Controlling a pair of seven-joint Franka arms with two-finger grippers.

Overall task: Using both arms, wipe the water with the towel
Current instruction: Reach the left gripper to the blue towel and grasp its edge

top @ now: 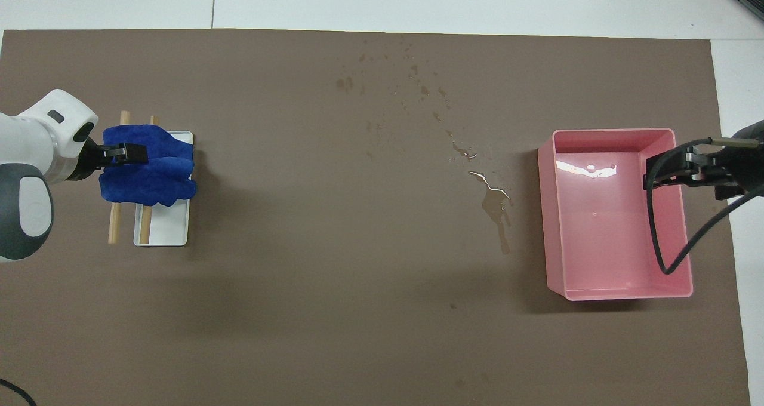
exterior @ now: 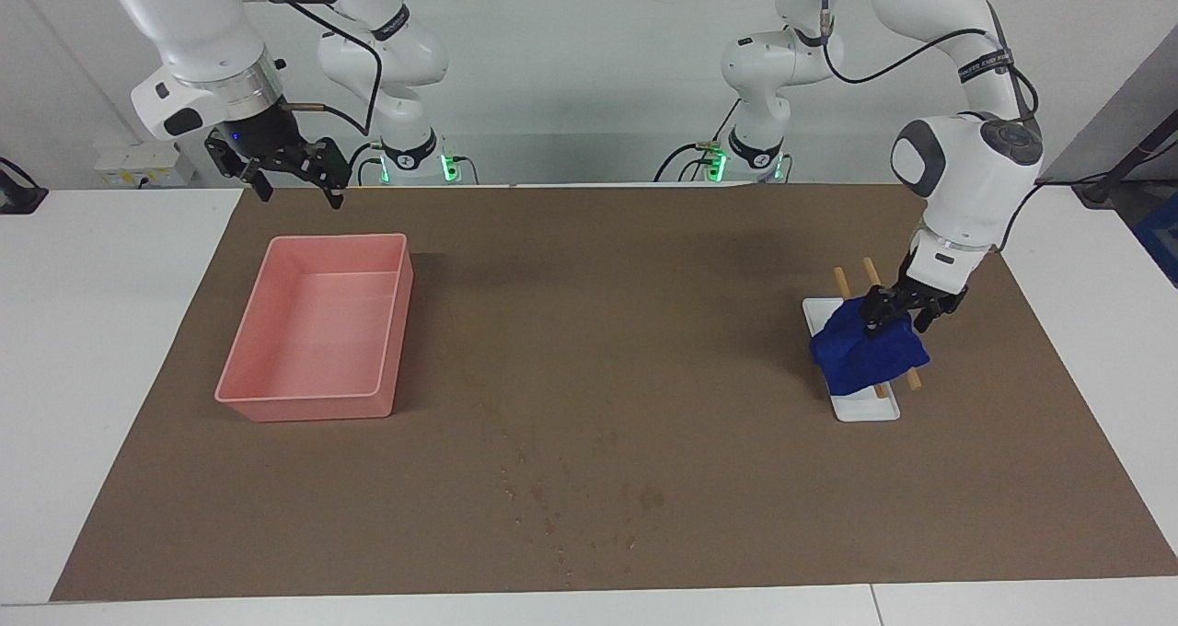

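2 white jointed arms w/ silver wrist rings, grey joint caps, black grippers, black cables, green base lights.

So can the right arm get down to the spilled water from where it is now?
Probably yes: the right pincer hangs over the pink bin, and bare brown mat lies between the bin and the water.

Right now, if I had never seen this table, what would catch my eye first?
Probably the blue towel, bunched over a white tray and two wooden sticks at the left arm's end of the table, with the left gripper down on it. Next, the pink bin at the right arm's end, the right gripper waiting in the air above its edge. Between them, a spill of water spots the brown mat.
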